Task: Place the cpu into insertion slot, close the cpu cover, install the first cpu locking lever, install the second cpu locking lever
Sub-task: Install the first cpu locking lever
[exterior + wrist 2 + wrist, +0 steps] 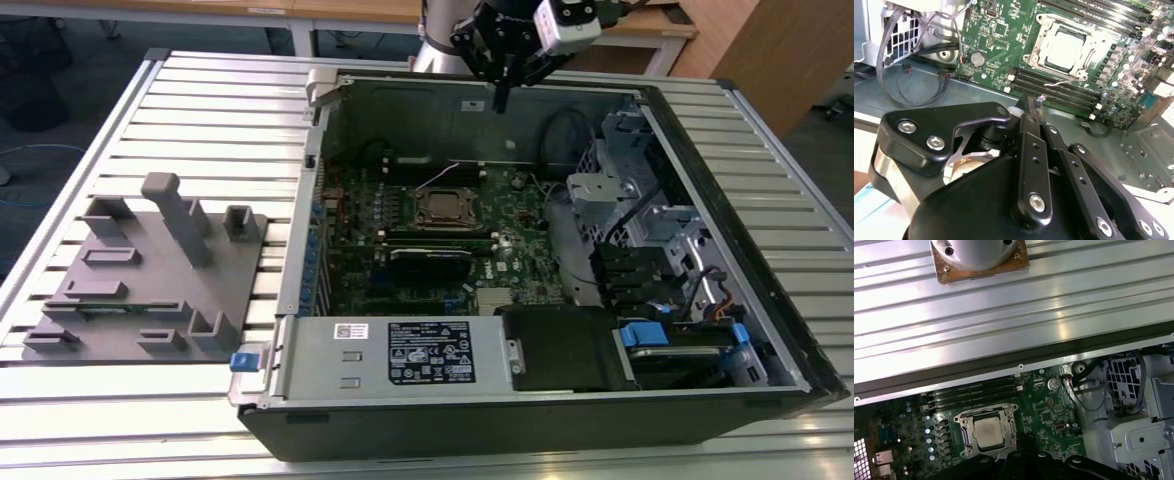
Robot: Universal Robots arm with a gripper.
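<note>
The cpu [445,207] lies flat in the insertion slot on the green motherboard, its pale silver face up in both wrist views [1066,47] [988,432]. The cpu cover [1038,52] lies down around it as a dull metal frame. A thin wire lever [1069,81] runs along the socket side next to the memory slots. My gripper [503,100] hangs above the case's far wall, well clear of the socket. Its black fingers [1030,100] are shut together with nothing between them. Its tips [1026,438] point almost straight down.
The open computer case [747,250] lies on a slatted metal table. A labelled power supply box [400,350] fills its near side, with drive cages and cables [641,200] on the exterior view's right. A grey fixture block [140,270] stands on the exterior view's left. The arm's base [976,255] is bolted beyond the case.
</note>
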